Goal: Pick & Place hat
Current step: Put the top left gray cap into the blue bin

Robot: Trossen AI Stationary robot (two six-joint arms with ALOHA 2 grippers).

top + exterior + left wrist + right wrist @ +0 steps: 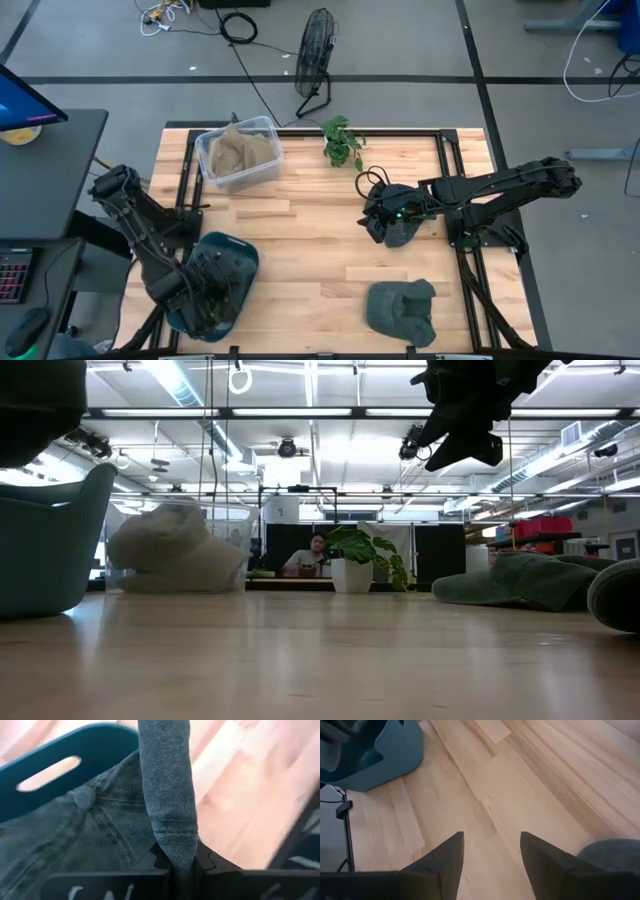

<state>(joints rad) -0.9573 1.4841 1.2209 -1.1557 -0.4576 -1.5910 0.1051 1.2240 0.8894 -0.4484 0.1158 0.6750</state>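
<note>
A grey denim hat (100, 835) with a top button hangs in my left gripper (182, 865), which is shut on it over the teal bin (222, 280). In the high view the left gripper (205, 290) sits right above that bin near the table's near left corner. My right gripper (492, 855) is open and raised over bare wood; in the high view this gripper (380, 215) is beside a dark grey hat (403, 232) lying on the table. A green-grey hat (402, 310) lies flat near the near edge. My left gripper pinches a narrow folded strip of the hat's edge (172, 837) between its two fingers. The strip runs straight out from the fingers, and the crown with its button (84, 796) lies beside it against the teal bin's wall (75, 750).
A clear tub (238, 152) with a beige hat stands at the far left, a small potted plant (343, 140) at the far edge. Bare wood spreads between the bin and the hats. A person (318, 555) sits in the room behind.
</note>
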